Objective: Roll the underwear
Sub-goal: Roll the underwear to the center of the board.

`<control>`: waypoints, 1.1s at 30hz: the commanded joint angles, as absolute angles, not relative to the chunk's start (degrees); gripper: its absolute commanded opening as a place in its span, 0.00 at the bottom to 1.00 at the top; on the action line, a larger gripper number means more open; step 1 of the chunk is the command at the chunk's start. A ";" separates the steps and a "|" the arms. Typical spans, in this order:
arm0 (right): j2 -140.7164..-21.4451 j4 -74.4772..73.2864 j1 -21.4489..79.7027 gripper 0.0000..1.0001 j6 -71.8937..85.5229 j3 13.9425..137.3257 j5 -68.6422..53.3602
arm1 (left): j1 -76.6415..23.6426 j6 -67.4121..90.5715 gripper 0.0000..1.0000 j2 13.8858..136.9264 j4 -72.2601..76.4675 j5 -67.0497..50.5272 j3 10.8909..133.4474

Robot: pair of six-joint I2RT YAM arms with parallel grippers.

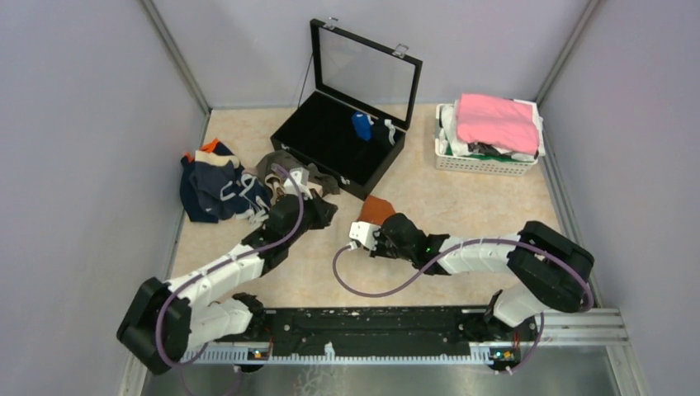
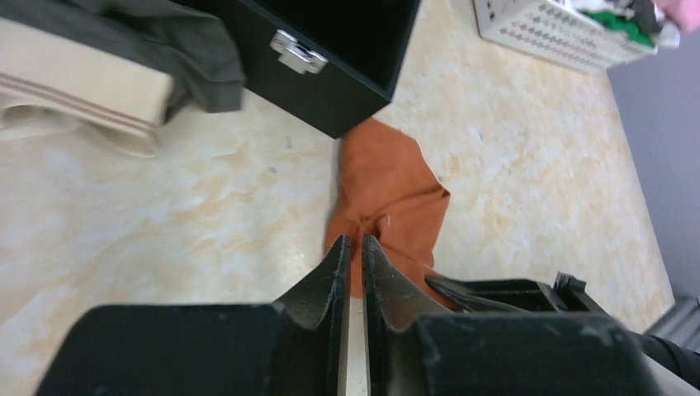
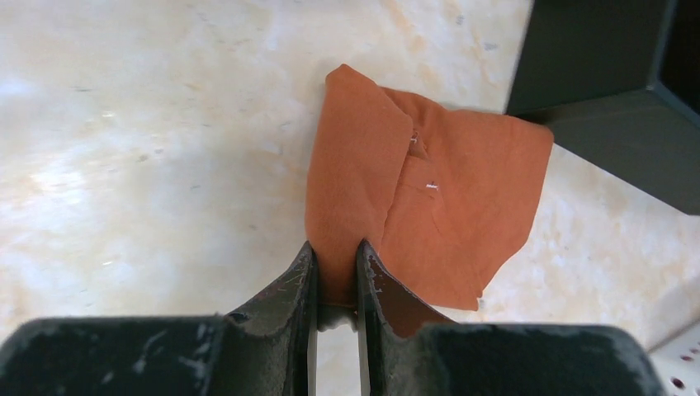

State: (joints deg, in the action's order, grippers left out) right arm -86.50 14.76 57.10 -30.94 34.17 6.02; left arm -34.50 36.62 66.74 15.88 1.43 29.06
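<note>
Right gripper (image 3: 334, 254) pinches the edge of one rust-orange brief (image 3: 462, 190).

We see a rust-orange brief (image 1: 378, 208) lying just in front of the open black case (image 1: 330, 136). The right gripper (image 1: 370, 224) is at its near edge and the left gripper (image 1: 328, 213) is beside it. A heap of briefs (image 1: 219, 186) lies left and a white basket (image 1: 487, 161) far right.

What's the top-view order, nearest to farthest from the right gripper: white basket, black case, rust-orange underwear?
1. rust-orange underwear, at the right gripper.
2. black case, just behind.
3. white basket, far back right.
</note>
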 commanded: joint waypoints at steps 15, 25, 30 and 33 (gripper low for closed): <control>-84.03 11.42 60.83 0.00 -17.37 35.89 -23.80 | -34.19 36.00 0.10 41.88 6.16 3.25 16.35; -95.28 4.20 51.88 0.00 -6.94 44.94 -37.37 | -34.22 35.12 0.05 42.09 8.05 -1.56 15.57; -97.12 6.69 49.46 0.00 -3.79 44.91 -43.12 | -34.23 34.76 0.03 42.44 9.12 -3.09 15.34; -97.95 8.37 47.65 0.00 -1.55 44.21 -46.02 | -34.19 34.19 0.03 42.98 10.83 -4.80 14.91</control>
State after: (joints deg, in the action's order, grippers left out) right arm -96.55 6.85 49.52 -5.45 43.64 -39.40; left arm -34.41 35.66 42.54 6.24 -1.76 15.55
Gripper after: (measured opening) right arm 0.162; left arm 0.034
